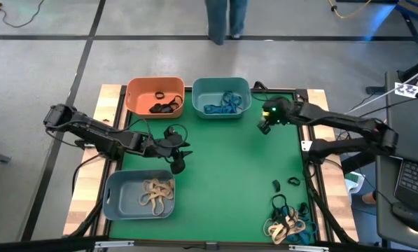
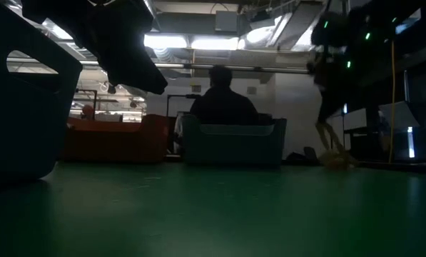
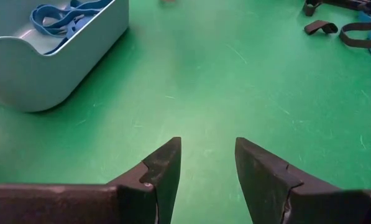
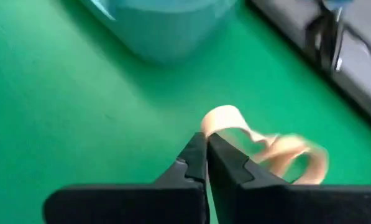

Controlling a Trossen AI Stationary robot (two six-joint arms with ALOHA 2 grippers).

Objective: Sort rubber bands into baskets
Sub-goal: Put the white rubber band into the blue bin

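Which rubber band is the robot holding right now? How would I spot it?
Find the teal basket at the far edge of the green table. Just to its right hangs the right gripper, shut on a tan rubber band. It is the only band up in the air, dangling from the fingertips; all the others lie in baskets or on the mat.

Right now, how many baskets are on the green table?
3: the orange basket and the teal basket stand side by side at the far edge, and the grey-blue basket sits near the left front corner.
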